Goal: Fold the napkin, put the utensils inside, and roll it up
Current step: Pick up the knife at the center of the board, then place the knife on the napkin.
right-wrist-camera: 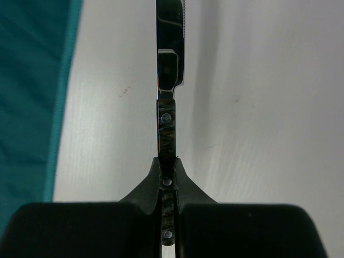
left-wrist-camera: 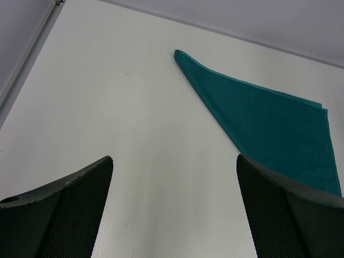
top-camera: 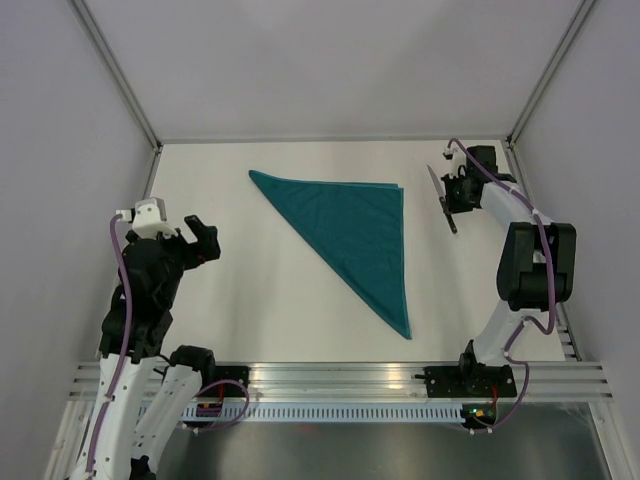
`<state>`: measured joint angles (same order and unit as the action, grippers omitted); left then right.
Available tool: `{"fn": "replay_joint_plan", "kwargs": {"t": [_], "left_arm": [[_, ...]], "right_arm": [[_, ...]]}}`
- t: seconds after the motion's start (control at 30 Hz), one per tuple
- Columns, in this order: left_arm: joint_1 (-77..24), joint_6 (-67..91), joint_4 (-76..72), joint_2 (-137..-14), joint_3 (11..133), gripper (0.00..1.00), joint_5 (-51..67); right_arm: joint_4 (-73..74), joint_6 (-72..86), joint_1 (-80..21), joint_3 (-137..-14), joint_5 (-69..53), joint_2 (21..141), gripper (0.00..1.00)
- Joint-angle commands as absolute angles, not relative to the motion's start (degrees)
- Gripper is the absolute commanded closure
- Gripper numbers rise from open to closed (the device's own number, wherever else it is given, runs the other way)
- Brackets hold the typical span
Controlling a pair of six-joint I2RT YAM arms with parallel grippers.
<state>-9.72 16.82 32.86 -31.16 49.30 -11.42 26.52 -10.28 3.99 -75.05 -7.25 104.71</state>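
A teal blue-green napkin of thin cloth lies flat near the middle of the white bench, folded into a triangle. Its long folded edge runs from the far-left corner down to a near-right point, and the doubled edges line up along the far and right sides. To its right, near the far-right corner of the bench, the right gripper has its jaws pressed tight on the dark, riveted handle of a slim table knife with a silver blade. In the right wrist view the knife stands edge-on and juts straight out past the right gripper, with the napkin's edge just off to the left and a strip of white bench between them. Whether the blade touches the bench cannot be told. The left gripper hangs over the left side of the bench, well apart from the cloth, its jaws spread wide and holding nothing. Its wrist view shows the left gripper framing bare bench, with the napkin beyond to the right. Pale grey walls close in the bench on three sides, and a ribbed aluminium rail carrying the arm bases runs along the near edge.
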Motion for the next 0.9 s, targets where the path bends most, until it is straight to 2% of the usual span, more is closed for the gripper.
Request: {"fn": "replay_joint_plan", "kwargs": {"t": [0.0, 0.27, 0.6, 0.87], "left_arm": [[-9.40, 14.59, 31.73, -31.82, 48.78, 0.00, -11.16], [-9.49, 14.50, 31.82, -32.26, 48.78, 0.00, -11.51], [-9.41, 14.59, 31.99, -33.22, 48.78, 0.00, -12.22], [-9.49, 14.41, 32.25, -33.66, 48.78, 0.00, -12.66]], "right_arm": [[30.23, -8.88, 0.54, -78.31, -8.35, 101.16, 1.00], [30.50, -6.24, -11.77, -80.24, -7.21, 102.30, 1.00], [28.13, -0.71, -28.02, -85.25, -4.83, 109.58, 1.00], [22.86, 3.07, -35.06, -85.87, -2.11, 113.73, 0.99]]}}
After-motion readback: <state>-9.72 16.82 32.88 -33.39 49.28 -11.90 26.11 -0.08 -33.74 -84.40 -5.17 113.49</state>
